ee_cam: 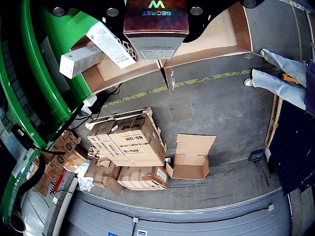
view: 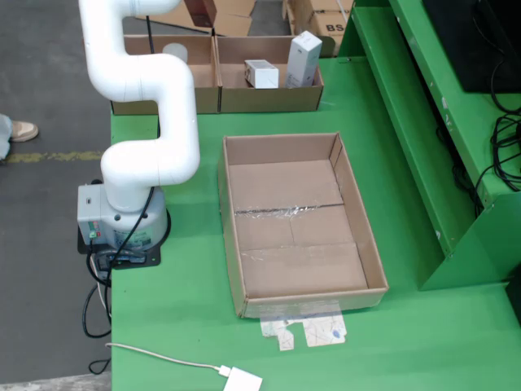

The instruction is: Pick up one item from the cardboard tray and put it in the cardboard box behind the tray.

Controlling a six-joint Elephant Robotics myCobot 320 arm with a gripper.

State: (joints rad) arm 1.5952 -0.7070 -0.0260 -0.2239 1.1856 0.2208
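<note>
Gripper (ee_cam: 155, 29) clamped on dark "SECRET" box (ee_cam: 155, 17), close under wrist camera | cardboard tray (view: 299, 224) lies bare | arm (view: 142, 90) reaches over rear cardboard boxes (view: 269, 85) | step: carrying item to box | next: lower, release inside.

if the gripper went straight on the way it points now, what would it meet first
Probably the floor of the cardboard box just beneath the held carton; the gripper sits near the boxes' dividing wall, so depth and exact landing spot are unclear.
</note>
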